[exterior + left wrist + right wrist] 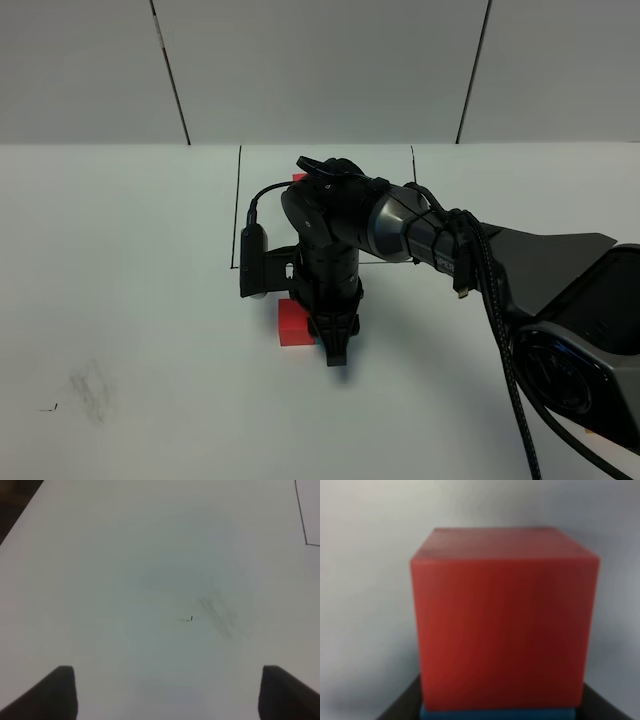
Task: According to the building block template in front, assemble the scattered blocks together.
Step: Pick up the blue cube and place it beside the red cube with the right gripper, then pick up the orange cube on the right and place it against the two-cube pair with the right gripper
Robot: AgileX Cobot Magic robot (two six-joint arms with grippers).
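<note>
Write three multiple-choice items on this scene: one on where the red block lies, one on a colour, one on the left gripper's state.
1. The loose red block lies:
A. beside the right gripper, outside the black-line rectangle
B. inside the rectangle
C. at the scene's far left

2. In the right wrist view, the block between the right gripper's fingers is:
A. orange
B. blue
C. green

3. The left gripper is:
A. open above bare table
B. shut on a cube
C. shut, empty

Key:
1 A: the high view shows it against the gripper, nearer than the rectangle's front line.
2 B: the blue block's edge shows below the red face.
3 A: its fingers stand wide apart, nothing between.
</note>
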